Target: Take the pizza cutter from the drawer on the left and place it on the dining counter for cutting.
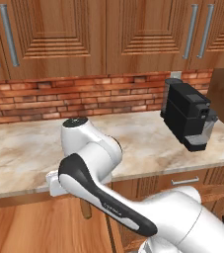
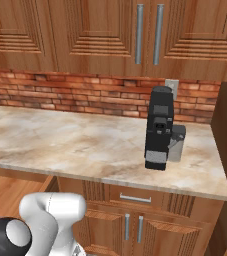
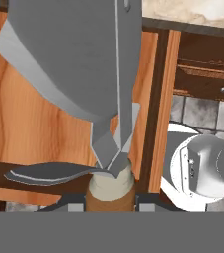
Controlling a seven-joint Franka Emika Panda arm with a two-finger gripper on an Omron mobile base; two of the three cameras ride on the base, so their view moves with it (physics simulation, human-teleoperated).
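Between the gripper (image 3: 110,203) tips, pizza cutter (image 3: 91,84) handle.

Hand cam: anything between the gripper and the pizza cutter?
Nothing. In the hand view the gripper is closed straight on the handle of the pizza cutter, with the open drawer behind it.

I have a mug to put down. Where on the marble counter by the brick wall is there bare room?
The marble counter is bare from the dark grey object at its left end up to the coffee machine, between the brick wall and the front edge. A narrow strip stays free right of the machine. The right end, around the machine, is the crowded part.
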